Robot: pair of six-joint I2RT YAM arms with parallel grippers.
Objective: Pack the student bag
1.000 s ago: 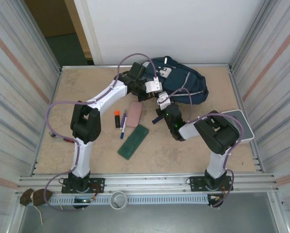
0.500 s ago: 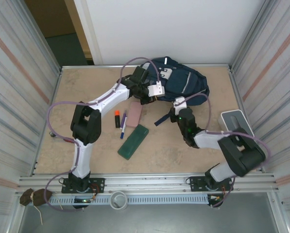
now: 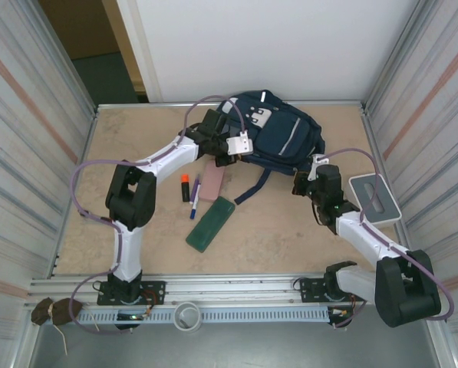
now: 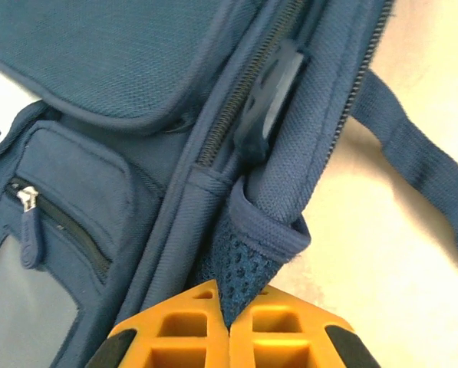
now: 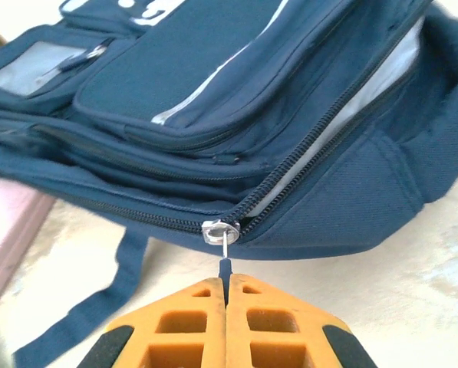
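Observation:
The student bag point(image 3: 278, 138), a navy backpack with a white patch, lies at the back centre of the table. My left gripper point(image 3: 240, 147) is at its left side, shut on a corner of blue mesh fabric point(image 4: 240, 268) of the bag point(image 4: 136, 92), with the jaws point(image 4: 230, 297) pressed together. My right gripper point(image 3: 305, 178) is at the bag's near right edge. It is shut point(image 5: 226, 282) on the thin zipper pull point(image 5: 225, 264) hanging from the silver slider point(image 5: 219, 231). Right of the slider the zipper gapes and pale lining point(image 5: 344, 115) shows.
A pink case point(image 3: 212, 180), a green case point(image 3: 211, 223), an orange highlighter point(image 3: 185, 186) and a blue pen point(image 3: 194, 198) lie left of centre. A loose bag strap point(image 3: 252, 188) trails toward them. A white box point(image 3: 374, 198) sits at the right wall.
My right gripper has travelled to the right along the bag's near edge with the zipper pull in it. The left gripper has stayed on the bag's left side.

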